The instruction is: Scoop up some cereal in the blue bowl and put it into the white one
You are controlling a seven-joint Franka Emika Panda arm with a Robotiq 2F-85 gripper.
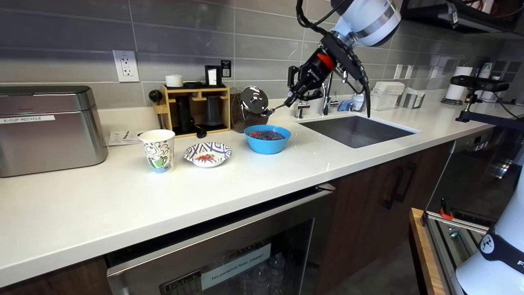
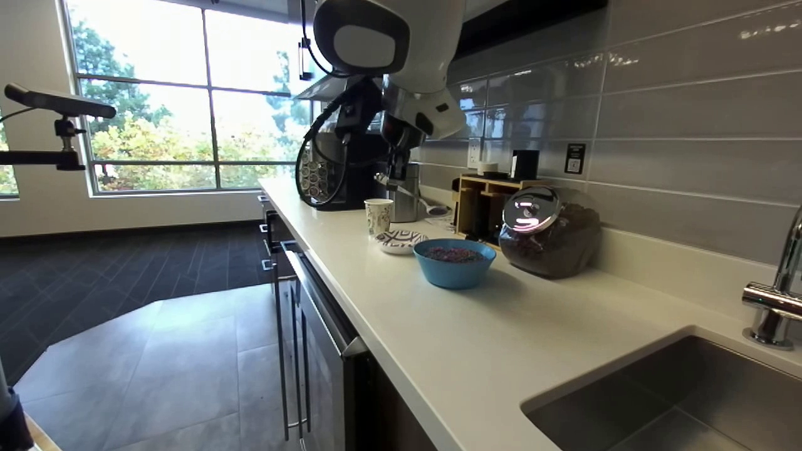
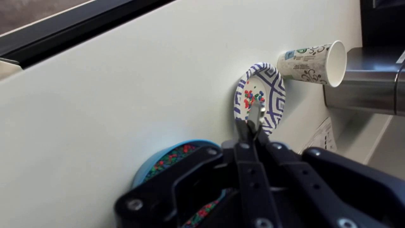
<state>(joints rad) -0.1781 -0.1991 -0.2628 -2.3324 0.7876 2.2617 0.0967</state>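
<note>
Cereal has been placed in the patterned white bowl, so apparently only the metal spoon, pinched in the closed gripper, is left to be put down.

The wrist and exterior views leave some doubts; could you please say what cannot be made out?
Blue bowl: wrist view, partly hidden by the gripper.
Spoon: both exterior views, any load too small to tell.
White patterned bowl: in an exterior view, its rim hides the contents.
Sink: in an exterior view, cut off by the picture's edges.
</note>
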